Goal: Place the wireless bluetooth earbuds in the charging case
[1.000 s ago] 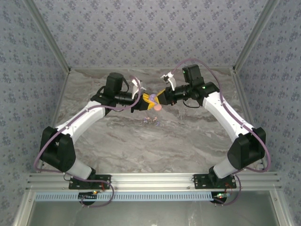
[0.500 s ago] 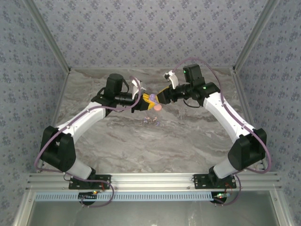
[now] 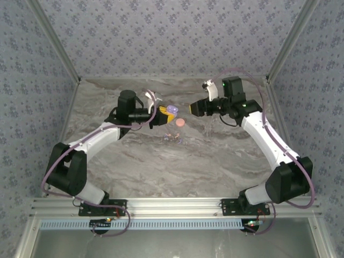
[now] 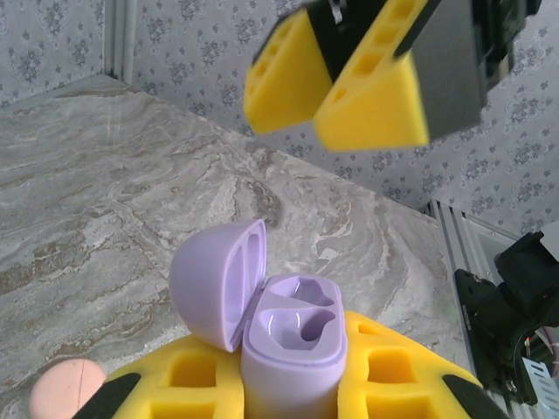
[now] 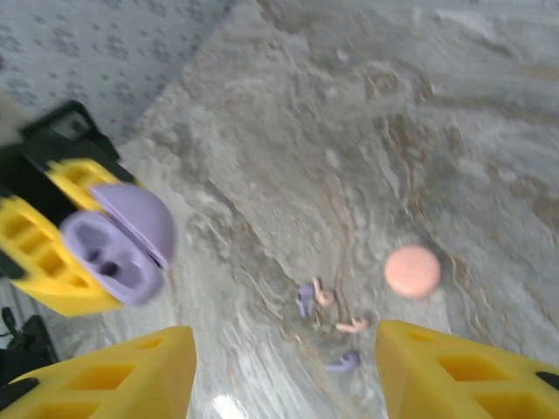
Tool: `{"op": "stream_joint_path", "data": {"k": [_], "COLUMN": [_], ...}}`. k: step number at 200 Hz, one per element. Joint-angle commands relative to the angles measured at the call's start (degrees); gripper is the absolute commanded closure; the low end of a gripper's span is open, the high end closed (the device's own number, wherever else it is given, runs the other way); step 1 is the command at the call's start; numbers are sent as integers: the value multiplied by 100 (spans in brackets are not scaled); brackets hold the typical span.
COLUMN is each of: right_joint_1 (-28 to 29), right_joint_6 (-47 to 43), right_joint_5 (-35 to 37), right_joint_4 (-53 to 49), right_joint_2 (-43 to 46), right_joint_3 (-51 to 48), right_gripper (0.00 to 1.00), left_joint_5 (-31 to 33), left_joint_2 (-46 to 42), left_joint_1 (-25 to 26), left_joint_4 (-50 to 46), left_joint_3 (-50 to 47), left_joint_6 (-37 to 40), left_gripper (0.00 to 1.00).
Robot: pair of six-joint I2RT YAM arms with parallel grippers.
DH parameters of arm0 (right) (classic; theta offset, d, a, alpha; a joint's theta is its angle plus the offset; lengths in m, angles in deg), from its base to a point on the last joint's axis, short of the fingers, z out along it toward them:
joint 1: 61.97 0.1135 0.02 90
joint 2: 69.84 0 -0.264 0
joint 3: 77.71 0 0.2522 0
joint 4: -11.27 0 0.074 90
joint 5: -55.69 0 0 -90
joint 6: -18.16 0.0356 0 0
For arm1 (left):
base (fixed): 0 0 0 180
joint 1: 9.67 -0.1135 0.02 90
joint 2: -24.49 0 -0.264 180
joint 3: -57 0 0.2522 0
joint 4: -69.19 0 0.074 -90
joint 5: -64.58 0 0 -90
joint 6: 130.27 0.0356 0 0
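Observation:
The lilac charging case (image 4: 291,347) stands upright between the yellow pads of my left gripper (image 4: 293,377), which is shut on it. Its lid (image 4: 214,281) is swung open and both wells are empty. From above, the left gripper (image 3: 163,115) holds the case (image 3: 171,109) over the table's middle. Two tiny lilac earbuds (image 5: 304,298) (image 5: 342,362) lie on the marble, also seen from above (image 3: 173,138). My right gripper (image 5: 284,339) hovers open above them, right of the case (image 5: 115,247), with nothing between its fingers; from above it (image 3: 192,108) faces the case.
A round pink disc (image 3: 180,122) (image 5: 412,271) lies on the marble just behind the earbuds. Two small pinkish bits (image 5: 354,326) lie among the earbuds. Patterned walls and an aluminium frame (image 3: 64,64) enclose the table.
My right gripper has opened and drawn back to the right, away from the case. The left arm still holds the case and has shifted only slightly.

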Motion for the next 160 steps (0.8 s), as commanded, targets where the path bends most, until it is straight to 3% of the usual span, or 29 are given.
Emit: {"op": "stream_joint_path", "data": {"k": [1, 56, 160], "right_joint_1": [33, 553, 1329], "right_joint_6": [177, 564, 1782], "right_joint_5": [371, 890, 2132], "right_joint_4": [-437, -299, -68], "right_joint_2": [-168, -997, -2347], "right_joint_3": [-263, -740, -248], "right_gripper": [41, 46, 62], "left_joint_5": [142, 873, 1326], "left_joint_2": [-388, -898, -1570], "left_joint_1": [13, 207, 284], "left_joint_4": [473, 491, -190], "left_joint_3": [-102, -437, -658], "left_joint_6": [-383, -663, -415], "left_gripper": [100, 100, 99]}}
